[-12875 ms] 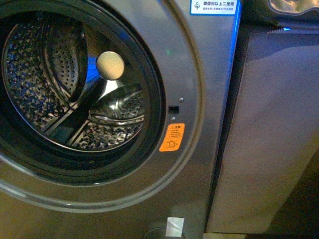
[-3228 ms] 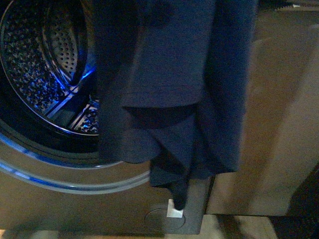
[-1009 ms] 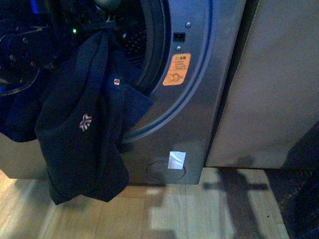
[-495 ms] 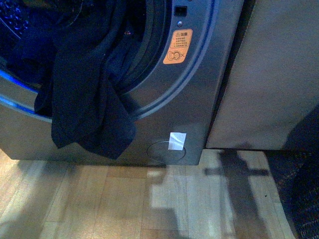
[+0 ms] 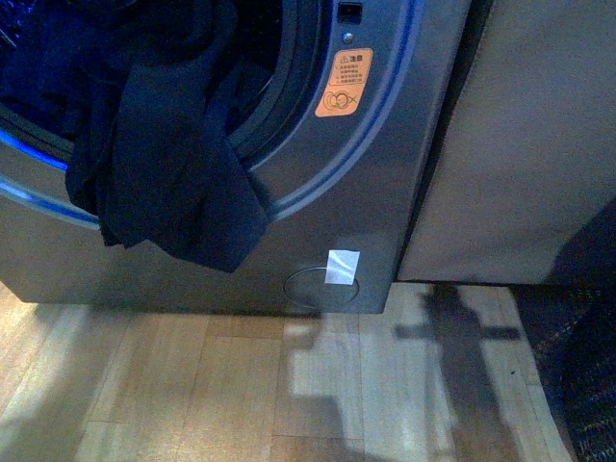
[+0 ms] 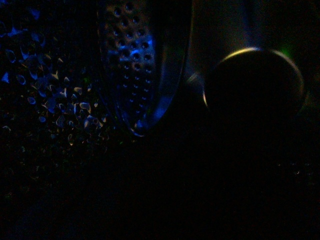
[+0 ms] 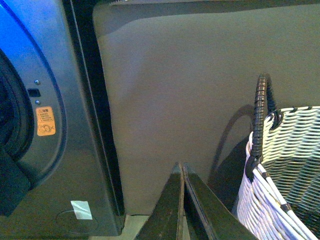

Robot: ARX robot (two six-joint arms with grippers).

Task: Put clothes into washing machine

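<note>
Half a second on, the clothes point(image 5: 164, 164) hung a little higher against the washing machine point(image 5: 385, 164), their lowest fold now clear of the round cap at the base, where before it had reached nearly level with it. The dark navy garment lay draped over the lower rim of the porthole, part of it inside the mouth and part hanging down the grey front panel, well above the wooden floor point(image 5: 289, 395). An orange warning sticker point(image 5: 346, 84) sat just beside the porthole ring, and a strip of white tape point(image 5: 343, 267) crossed the edge of the round cap point(image 5: 313, 287).

Neither arm showed in the front view. The left wrist view was nearly black, with blue glints, but it showed the perforated inside of the drum, and whether the left gripper was spread or closed could not be told.

The right wrist view gave what the front view did not: the right gripper point(image 7: 183, 172), its two dark fingers pressed together and holding nothing, pointed toward the beige panel point(image 7: 190, 85) beside the machine. A white woven basket point(image 7: 285, 170) with a dark handle stood close by, partly in the front camera's sight. That view also caught a dark corner of the garment at the porthole's lower edge.
</note>
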